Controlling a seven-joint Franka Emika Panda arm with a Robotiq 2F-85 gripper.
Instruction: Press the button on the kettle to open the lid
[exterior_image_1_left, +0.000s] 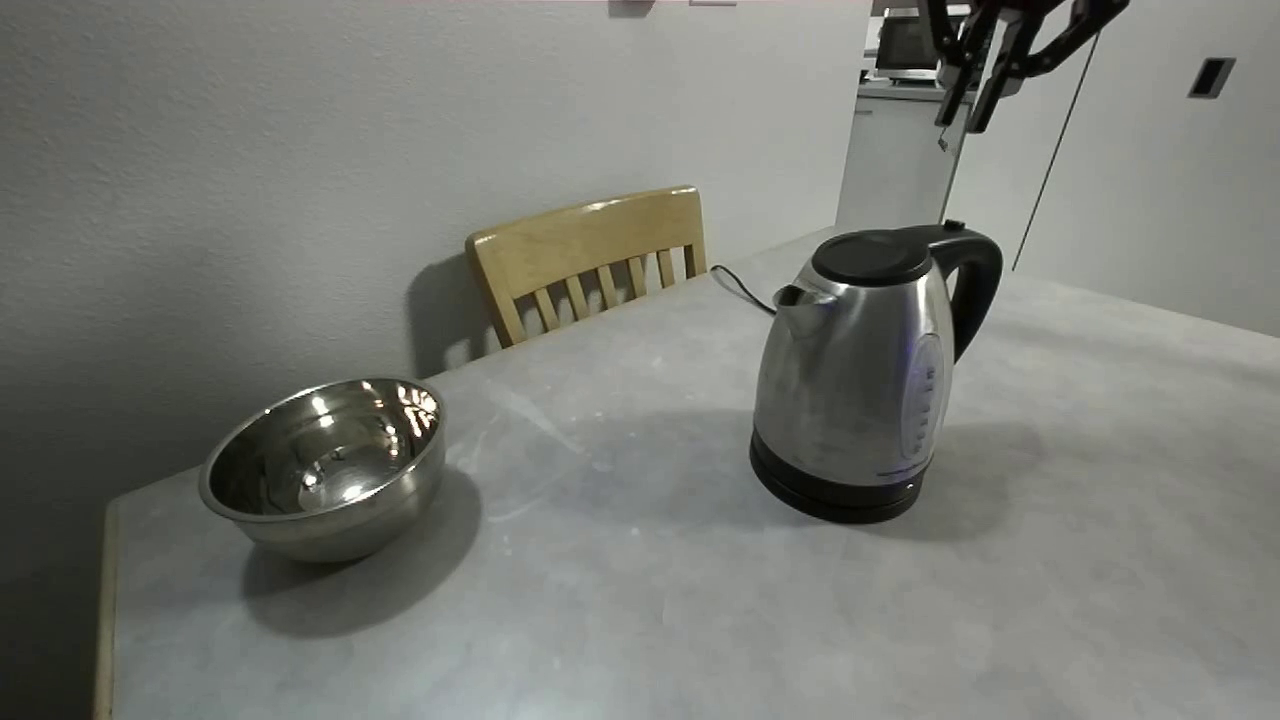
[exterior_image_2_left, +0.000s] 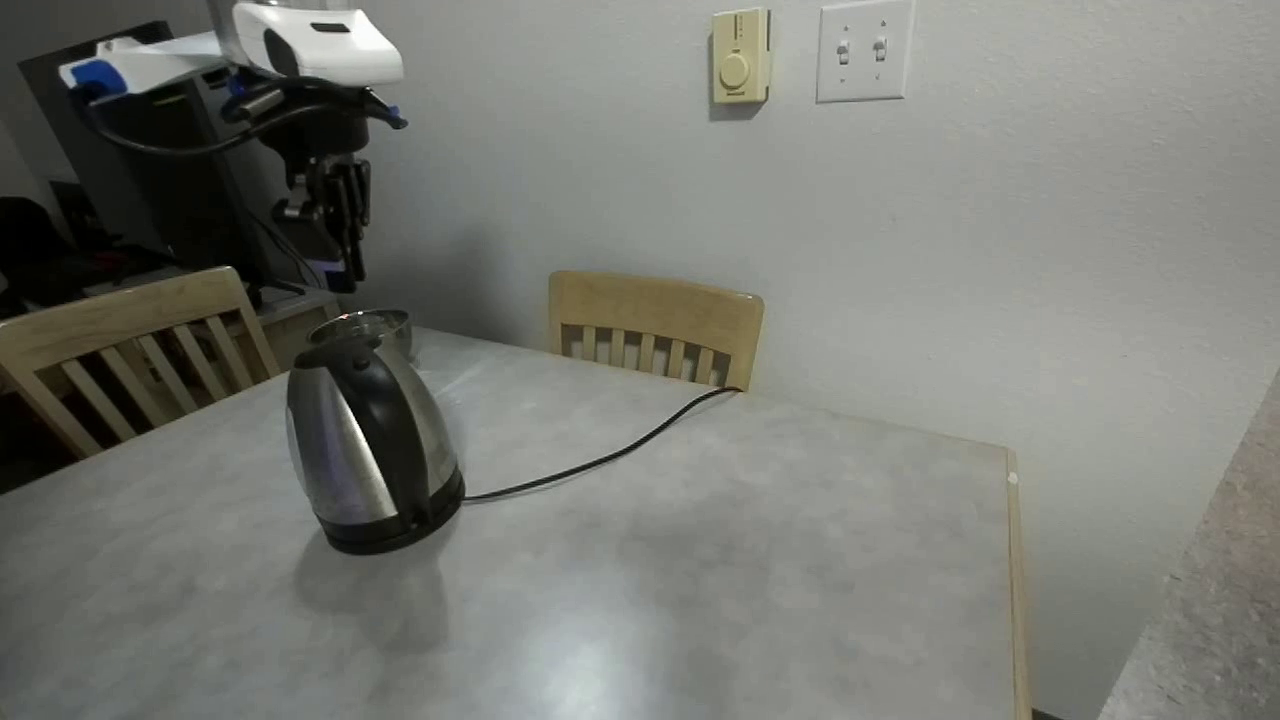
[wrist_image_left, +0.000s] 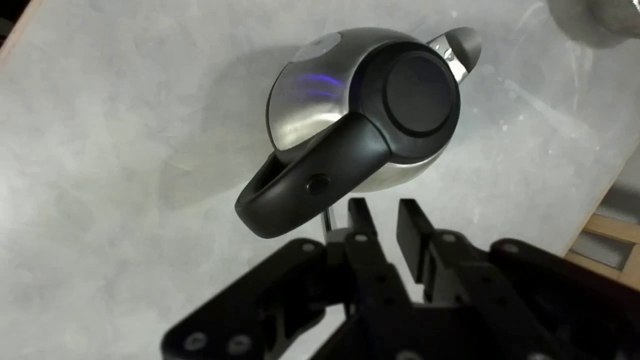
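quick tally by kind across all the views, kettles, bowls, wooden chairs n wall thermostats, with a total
Kettle: 1
Bowl: 1
Wooden chairs: 2
Wall thermostat: 1
Total: 5

Stainless-steel kettle (wrist_image_left: 320, 107), upper centre; black lid (wrist_image_left: 420, 95) closed. Round button (wrist_image_left: 318, 184) on black handle (wrist_image_left: 347, 152), centre of frame. Gripper (wrist_image_left: 383, 212) lower centre-right, jaws parted, apart from kettle.
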